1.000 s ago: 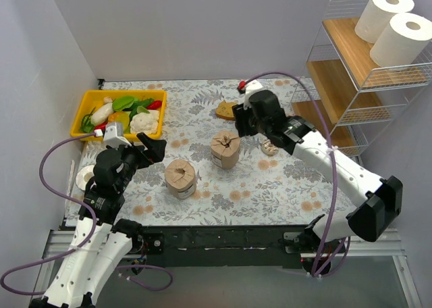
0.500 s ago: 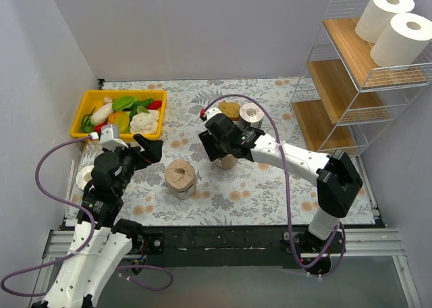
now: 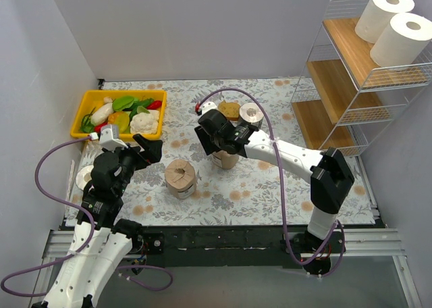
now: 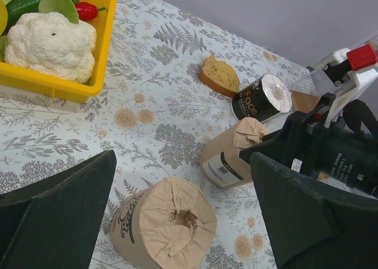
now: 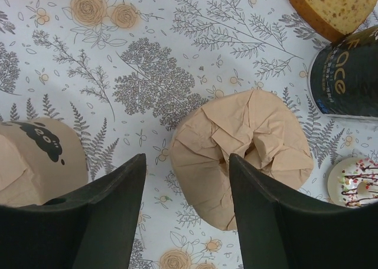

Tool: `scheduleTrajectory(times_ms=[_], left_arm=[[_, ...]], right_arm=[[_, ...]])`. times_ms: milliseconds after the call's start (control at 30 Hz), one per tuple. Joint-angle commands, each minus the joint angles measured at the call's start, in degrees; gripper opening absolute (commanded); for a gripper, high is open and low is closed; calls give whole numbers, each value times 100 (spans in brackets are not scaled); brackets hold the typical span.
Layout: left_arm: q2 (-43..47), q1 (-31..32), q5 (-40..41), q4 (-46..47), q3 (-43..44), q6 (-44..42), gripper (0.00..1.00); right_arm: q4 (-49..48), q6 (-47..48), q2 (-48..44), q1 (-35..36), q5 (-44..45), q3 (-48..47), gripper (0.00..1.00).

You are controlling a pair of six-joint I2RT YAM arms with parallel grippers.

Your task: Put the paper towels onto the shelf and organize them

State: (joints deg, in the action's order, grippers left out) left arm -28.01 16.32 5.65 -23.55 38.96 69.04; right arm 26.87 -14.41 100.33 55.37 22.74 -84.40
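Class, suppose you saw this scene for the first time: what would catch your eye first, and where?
Two white paper towel rolls sit atop the white wire shelf at the far right. A yellow plastic bin of toy vegetables stands far left. Mid-table, the right gripper hangs open over a brown-paper-wrapped roll.

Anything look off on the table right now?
Nothing spilled or damaged. Only oddity: a bread slice and a sprinkled donut lie loose on the tablecloth beside the dark-labelled roll, away from the yellow bin holding the toy vegetables.
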Motion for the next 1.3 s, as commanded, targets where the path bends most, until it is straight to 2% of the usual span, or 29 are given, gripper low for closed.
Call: scheduleTrajectory(times_ms=[0, 233, 600, 1000, 1067, 1167, 1200, 1267], left_arm=[[59, -23, 121, -62, 165, -4, 98], [50, -23, 94, -62, 156, -4, 98], [41, -23, 68, -36, 156, -4, 98], [32, -23, 41, -27, 156, -4, 98], [41, -23, 41, -27, 147, -4, 98], [41, -23, 41, -27, 147, -4, 98], [41, -23, 41, -27, 147, -4, 98], [50, -23, 41, -27, 156, -4, 98]], right_arm=[[116, 97, 258, 35, 301, -296, 67], [266, 114, 557, 35, 398, -270, 67], [424, 237, 654, 35, 723, -138, 56], [678, 272, 891, 35, 661, -287, 61], [661, 325, 865, 35, 653, -288, 59], [600, 457, 778, 35, 635, -279, 49], [591, 509, 751, 44, 626, -287, 41], [582, 754, 629, 52, 574, -340, 39]])
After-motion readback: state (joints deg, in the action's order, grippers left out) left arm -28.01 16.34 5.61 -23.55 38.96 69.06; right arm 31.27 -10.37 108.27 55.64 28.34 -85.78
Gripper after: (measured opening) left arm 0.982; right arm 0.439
